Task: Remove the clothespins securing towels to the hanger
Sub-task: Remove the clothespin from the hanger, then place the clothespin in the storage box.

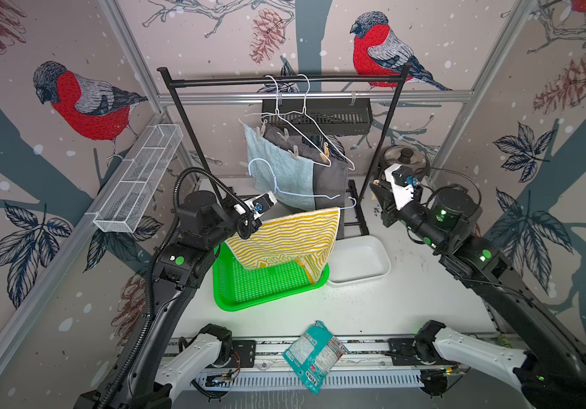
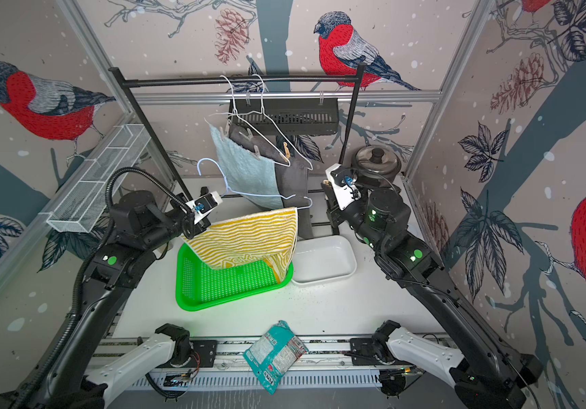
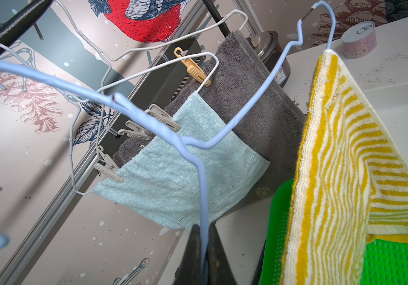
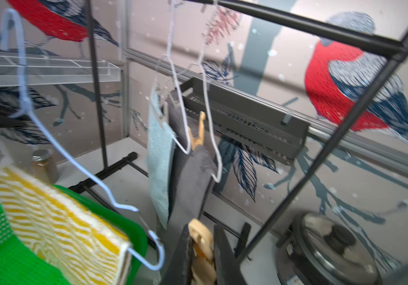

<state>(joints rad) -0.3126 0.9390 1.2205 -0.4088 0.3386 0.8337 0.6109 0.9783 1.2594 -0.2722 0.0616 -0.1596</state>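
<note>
Clothespin (image 4: 201, 246), tan, pinched in right gripper (image 4: 202, 229); blue hanger (image 3: 50, 82) clamped in left gripper (image 3: 204, 228), striped towel (image 3: 333, 160) draped over.

Your work surface is a flat white tabletop (image 1: 373, 308), visible in both top views (image 2: 337, 304).

- **Middle:** a bright green perforated plastic basket (image 1: 266, 287), with a white rectangular plastic tub (image 1: 357, 258) just beside it.
- **Behind them:** the base bars of a black metal rack (image 1: 358, 212) rest on the surface.
- **Far right corner:** a dark round pot with a knobbed lid (image 1: 405, 159).
- **Front rail:** a crumpled teal snack packet (image 1: 314, 354).
- **Left wrist view:** a small round tin can (image 3: 358, 39) stands upright.
</note>
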